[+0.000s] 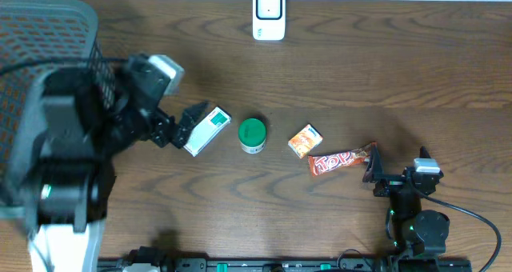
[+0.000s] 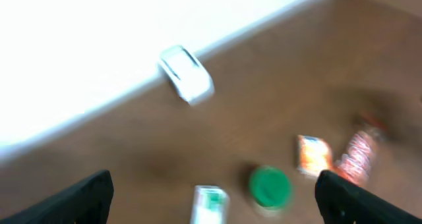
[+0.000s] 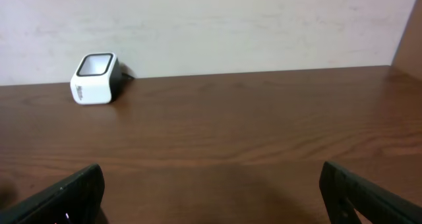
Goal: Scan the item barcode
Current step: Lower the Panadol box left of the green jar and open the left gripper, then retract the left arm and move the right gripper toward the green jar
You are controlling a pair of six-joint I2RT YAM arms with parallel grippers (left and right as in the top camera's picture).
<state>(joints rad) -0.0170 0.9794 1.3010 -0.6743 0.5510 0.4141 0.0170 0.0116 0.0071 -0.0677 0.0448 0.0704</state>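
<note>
overhead and wrist views of a brown desk [image 1: 360, 72]. a white barcode scanner [image 1: 269, 14] stands at the far edge, well apart from four items lying in a row across the middle: from left to right, a green-and-white box [image 1: 207, 130], a round tub with a green lid [image 1: 252, 134], a small orange packet [image 1: 305, 140] and a red-wrapped candy bar [image 1: 342, 160]. the left claw [image 1: 189, 125] is spread wide and grips nothing; its fingertips appear just beside the box's left end from overhead, but they are high above the desk and do not touch it. the left wrist view is blurred. the right claw [image 1: 396, 172] is likewise spread wide and empty, near the candy bar's right end, facing the scanner across bare wood. a dark mesh basket [image 1: 48, 40] occupies the far left corner
</note>
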